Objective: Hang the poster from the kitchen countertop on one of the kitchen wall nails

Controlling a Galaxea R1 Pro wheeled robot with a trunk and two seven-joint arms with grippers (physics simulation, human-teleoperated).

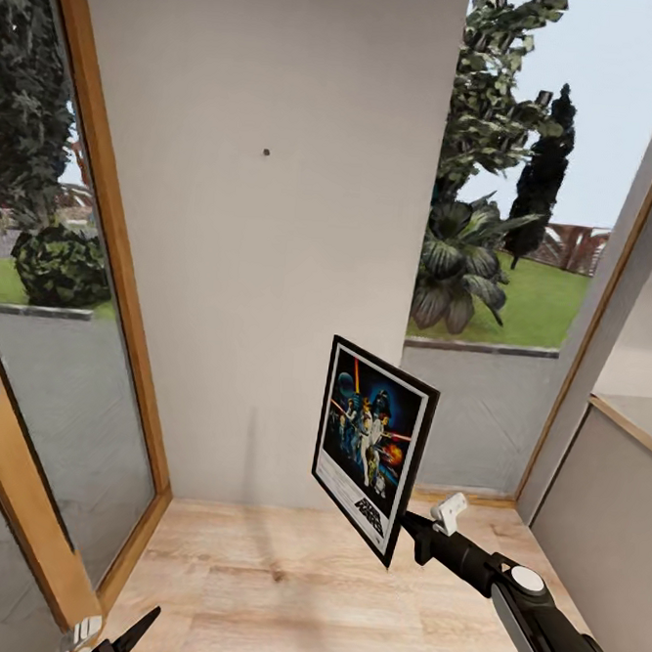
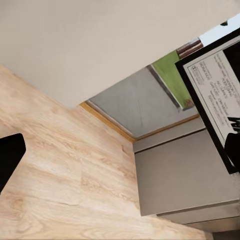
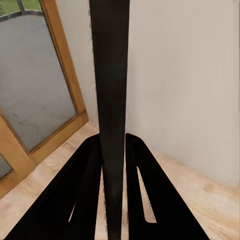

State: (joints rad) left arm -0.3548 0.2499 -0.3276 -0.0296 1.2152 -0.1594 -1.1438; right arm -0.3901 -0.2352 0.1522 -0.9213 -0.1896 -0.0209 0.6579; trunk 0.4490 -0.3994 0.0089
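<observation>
Poster carried to the pale grey wall, nail waiting above.

The plain pale grey wall panel (image 1: pixel 262 262) stands between wood-framed glazing, over a light wooden plank floor (image 1: pixel 286 588). The flat black-framed Star Wars poster (image 1: pixel 372 445) hangs upright, well below the tiny dark wall nail (image 1: pixel 266 152), its edge clamped between the closed fingers of the right gripper (image 3: pixel 116 165). Pinched so near one corner, it could swing or slip on the lift and miss the nail. The left gripper (image 1: pixel 125 639) sits low; its opening cannot be judged.
</observation>
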